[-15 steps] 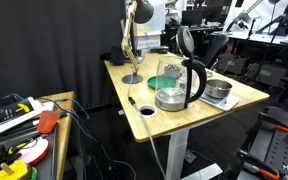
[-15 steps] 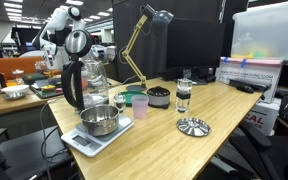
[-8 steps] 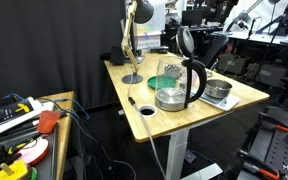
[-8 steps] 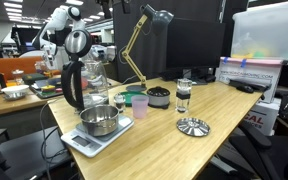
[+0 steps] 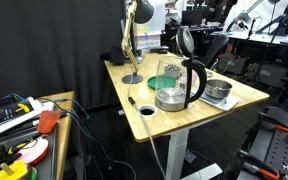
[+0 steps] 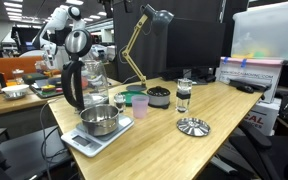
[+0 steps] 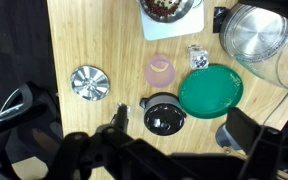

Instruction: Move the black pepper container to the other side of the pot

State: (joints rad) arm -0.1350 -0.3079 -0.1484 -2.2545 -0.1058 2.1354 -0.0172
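Note:
The black pepper container (image 6: 183, 95) is a small clear jar with a dark band around its middle. It stands upright on the wooden table (image 6: 224, 120), just beside a small black pot (image 6: 158, 96). In the wrist view, from high above, the container (image 7: 121, 114) is a thin dark shape left of the black pot (image 7: 164, 118). My gripper (image 7: 179, 140) is open and empty, well above both, with dark fingers at the frame's bottom. The white arm (image 6: 62, 22) is raised behind the kettle.
A tall glass kettle with a black handle (image 6: 76, 82) (image 5: 192, 80), a steel pot on a scale (image 6: 99, 120), a pink cup (image 7: 161, 71), a green plate (image 7: 210, 90), a metal lid (image 7: 87, 83) and a desk lamp (image 6: 139, 45) share the table.

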